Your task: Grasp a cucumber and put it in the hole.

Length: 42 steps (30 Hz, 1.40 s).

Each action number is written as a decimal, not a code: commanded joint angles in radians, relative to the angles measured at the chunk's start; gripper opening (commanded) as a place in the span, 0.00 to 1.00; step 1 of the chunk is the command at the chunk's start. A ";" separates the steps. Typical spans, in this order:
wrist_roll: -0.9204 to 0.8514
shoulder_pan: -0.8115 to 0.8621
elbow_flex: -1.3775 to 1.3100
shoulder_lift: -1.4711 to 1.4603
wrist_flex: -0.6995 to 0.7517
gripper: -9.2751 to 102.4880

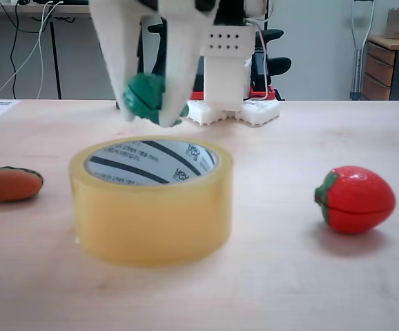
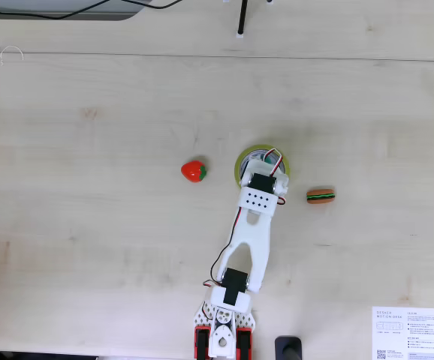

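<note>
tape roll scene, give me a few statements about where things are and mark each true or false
1. The gripper holds the cucumber above the tape roll. True.
2. The cucumber already lies inside the hole. False: it is held above the roll's rim, between the fingers.
3. In the low fixed view the strawberry lies to the right of the roll. True.
4. The strawberry touches the roll. False: bare table separates them in both fixed views.
5. The orange-red toy sits on top of the roll. False: it lies on the table, left of the roll in the low fixed view.
</note>
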 commanded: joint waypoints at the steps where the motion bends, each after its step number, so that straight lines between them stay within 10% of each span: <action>1: -0.003 0.005 -0.094 0.014 -0.034 0.14; 13: -0.003 0.005 -0.092 0.029 -0.002 0.53; 42: -0.008 0.031 0.014 0.437 0.155 0.36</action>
